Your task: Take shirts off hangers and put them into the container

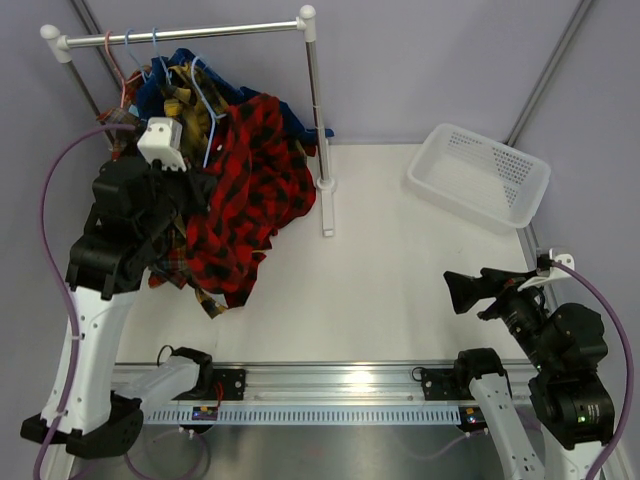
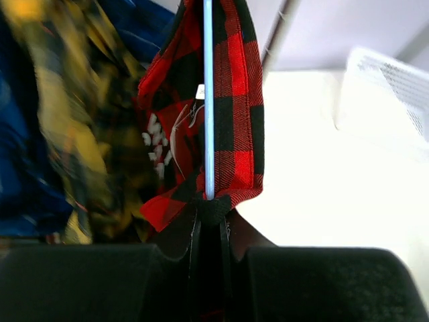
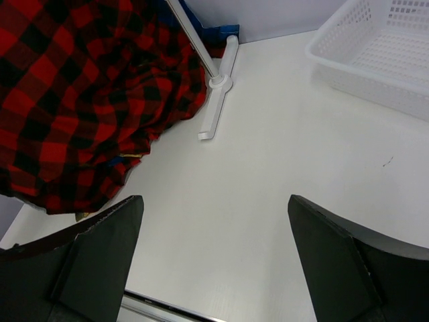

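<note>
Red-and-black shirt (image 1: 245,190) hangs bunched by the right half of the rail (image 1: 190,34). It is draped over a light blue hanger (image 2: 208,100) and its lower folds reach the worktop (image 1: 400,290). Can't tell from the top view whether that hanger's hook is on the rail.

Left wrist view: the hanger wire runs straight down the middle of the red check fabric into the left claw (image 2: 209,218). The left claw is nearly closed and pinches a fold of the red-and-black shirt at the bottom of the wire. Can't tell whether the wire itself is also in the pinch.

Yellow-and-black shirt (image 2: 74,127) is just left of the red one, blurred. Blue shirt (image 2: 144,23) is behind both. More light blue hooks and a pink hanger (image 1: 125,85) crowd the left half of the rail.

The rail's right upright (image 1: 314,100) stands on a white foot (image 3: 216,107). The red fabric lies right beside the foot.

Container (image 1: 480,175) is at the far right of the worktop, well apart from the shirts, with nothing in the part that shows.

Right claw (image 3: 214,248) is fully open and holds nothing. It hangs over bare worktop near the right edge, pointed towards the rail.
</note>
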Robot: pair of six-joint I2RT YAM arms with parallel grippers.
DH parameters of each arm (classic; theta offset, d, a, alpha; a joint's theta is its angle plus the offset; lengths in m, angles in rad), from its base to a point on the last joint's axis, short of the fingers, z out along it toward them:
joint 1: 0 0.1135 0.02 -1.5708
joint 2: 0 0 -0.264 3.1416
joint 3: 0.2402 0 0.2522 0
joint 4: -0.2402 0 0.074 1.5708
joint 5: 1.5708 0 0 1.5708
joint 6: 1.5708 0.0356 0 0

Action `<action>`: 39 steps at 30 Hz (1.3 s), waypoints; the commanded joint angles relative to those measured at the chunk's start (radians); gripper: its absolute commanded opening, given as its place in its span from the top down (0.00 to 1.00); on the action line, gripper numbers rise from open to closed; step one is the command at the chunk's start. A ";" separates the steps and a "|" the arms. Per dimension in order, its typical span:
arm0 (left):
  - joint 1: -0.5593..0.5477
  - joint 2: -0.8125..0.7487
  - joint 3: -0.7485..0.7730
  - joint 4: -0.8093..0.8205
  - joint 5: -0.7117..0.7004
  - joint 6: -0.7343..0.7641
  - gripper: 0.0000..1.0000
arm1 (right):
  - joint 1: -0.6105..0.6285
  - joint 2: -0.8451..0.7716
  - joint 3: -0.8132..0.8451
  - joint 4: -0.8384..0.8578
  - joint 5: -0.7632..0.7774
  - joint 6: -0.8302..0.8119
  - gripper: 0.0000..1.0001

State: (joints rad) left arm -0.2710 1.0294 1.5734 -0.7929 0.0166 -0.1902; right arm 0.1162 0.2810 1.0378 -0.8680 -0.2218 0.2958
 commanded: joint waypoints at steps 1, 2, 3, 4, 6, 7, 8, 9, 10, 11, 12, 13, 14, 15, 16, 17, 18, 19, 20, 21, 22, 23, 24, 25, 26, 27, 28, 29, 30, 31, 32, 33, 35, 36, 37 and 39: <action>-0.004 -0.106 -0.039 0.083 0.140 0.017 1.00 | 0.008 0.018 -0.005 -0.009 0.018 0.022 0.01; -0.004 -0.124 -0.039 0.083 0.149 0.017 1.00 | 0.010 0.020 -0.005 -0.008 0.016 0.019 0.01; -0.004 -0.140 -0.030 0.083 0.172 0.017 1.00 | 0.010 0.024 -0.004 -0.008 0.010 0.019 0.00; -0.004 -0.153 -0.015 0.086 0.184 0.017 1.00 | 0.010 0.024 -0.002 -0.005 0.007 0.017 0.00; -0.004 -0.175 0.055 0.084 0.248 0.020 1.00 | 0.008 0.027 -0.002 -0.002 0.004 0.017 0.01; -0.004 -0.180 0.083 0.084 0.284 0.021 1.00 | 0.008 0.027 -0.001 0.000 0.004 0.017 0.01; -0.004 -0.181 0.114 0.084 0.358 0.021 1.00 | 0.010 0.029 0.001 0.000 0.002 0.014 0.01; -0.004 -0.178 0.175 0.084 0.396 0.011 1.00 | 0.010 0.029 0.004 0.001 -0.001 0.011 0.00; -0.004 -0.177 0.204 0.084 0.429 0.003 1.00 | 0.010 0.030 0.005 0.001 -0.005 0.008 0.01; -0.004 -0.172 0.232 0.084 0.494 -0.003 1.00 | 0.010 0.030 0.008 0.000 -0.013 0.000 0.01; -0.004 -0.163 0.258 0.084 0.520 -0.018 1.00 | 0.010 0.033 0.017 -0.002 -0.014 -0.003 0.01; -0.004 -0.158 0.301 0.084 0.545 -0.028 1.00 | 0.010 0.038 0.022 -0.006 -0.011 -0.006 0.01; -0.004 -0.152 0.318 0.084 0.595 -0.035 1.00 | 0.010 0.038 0.028 -0.009 -0.005 -0.007 0.00; -0.004 -0.143 0.333 0.086 0.620 -0.046 1.00 | 0.010 0.044 0.039 -0.009 -0.005 -0.007 0.00; -0.004 -0.140 0.356 0.086 0.646 -0.052 1.00 | 0.010 0.044 0.044 -0.011 -0.005 -0.012 0.00; -0.004 -0.135 0.365 0.084 0.686 -0.060 1.00 | 0.010 0.044 0.047 -0.009 -0.004 -0.015 0.00; -0.004 -0.134 0.372 0.084 0.701 -0.064 1.00 | 0.010 0.047 0.056 -0.011 -0.004 -0.018 0.01; -0.004 -0.135 0.367 0.086 0.710 -0.063 1.00 | 0.008 0.049 0.057 -0.009 -0.002 -0.020 0.01; -0.004 -0.135 0.358 0.086 0.717 -0.060 1.00 | 0.008 0.049 0.060 -0.008 -0.001 -0.026 0.01; -0.004 -0.138 0.343 0.086 0.712 -0.055 1.00 | 0.010 0.052 0.068 -0.006 0.001 -0.027 0.01; -0.004 -0.141 0.324 0.086 0.704 -0.052 1.00 | 0.010 0.053 0.070 0.000 0.004 -0.030 0.00; -0.004 -0.141 0.276 0.087 0.700 -0.049 1.00 | 0.008 0.055 0.073 0.004 0.004 -0.030 0.01; -0.004 -0.138 0.251 0.087 0.692 -0.045 1.00 | 0.010 0.060 0.079 0.009 0.013 -0.027 0.01; -0.004 -0.132 0.222 0.090 0.691 -0.041 1.00 | 0.010 0.061 0.080 0.021 0.018 -0.021 0.00; -0.005 -0.132 0.150 0.121 0.692 -0.043 1.00 | 0.010 0.064 0.080 0.029 0.025 -0.012 0.01; -0.008 -0.132 0.108 0.141 0.692 -0.037 1.00 | 0.010 0.072 0.084 0.035 0.024 -0.011 0.00; -0.013 -0.132 0.064 0.165 0.692 -0.037 1.00 | 0.008 0.079 0.087 0.049 0.025 -0.007 0.01; -0.020 -0.132 0.019 0.193 0.700 -0.034 1.00 | 0.010 0.087 0.090 0.053 0.016 -0.010 0.00; -0.031 -0.126 -0.059 0.228 0.700 -0.022 1.00 | 0.010 0.104 0.094 0.061 0.006 -0.023 0.01; -0.069 -0.117 -0.088 0.239 0.692 -0.018 1.00 | 0.008 0.112 0.096 0.075 0.003 -0.032 0.01; -0.097 -0.105 -0.111 0.242 0.657 -0.009 1.00 | 0.008 0.119 0.099 0.084 -0.001 -0.043 0.00; -0.131 -0.077 -0.145 0.242 0.629 0.017 1.00 | 0.010 0.135 0.096 0.096 -0.005 -0.052 0.00; -0.241 -0.049 -0.177 0.257 0.524 0.047 1.00 | 0.008 0.150 0.093 0.141 -0.031 -0.063 0.01; -0.304 -0.023 -0.191 0.268 0.504 0.054 1.00 | 0.011 0.171 0.090 0.158 -0.045 -0.060 0.01; -0.327 -0.012 -0.222 0.283 0.490 0.055 1.00 | 0.010 0.185 0.087 0.197 -0.062 -0.050 0.00; -0.359 0.015 -0.254 0.345 0.479 0.045 1.00 | 0.010 0.226 0.076 0.269 -0.128 -0.026 0.01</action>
State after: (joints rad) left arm -0.5819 1.0496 1.3308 -0.6327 0.5556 -0.1711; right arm 0.1165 0.4519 1.1069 -0.7460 -0.2592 0.2653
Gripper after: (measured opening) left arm 0.102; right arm 0.993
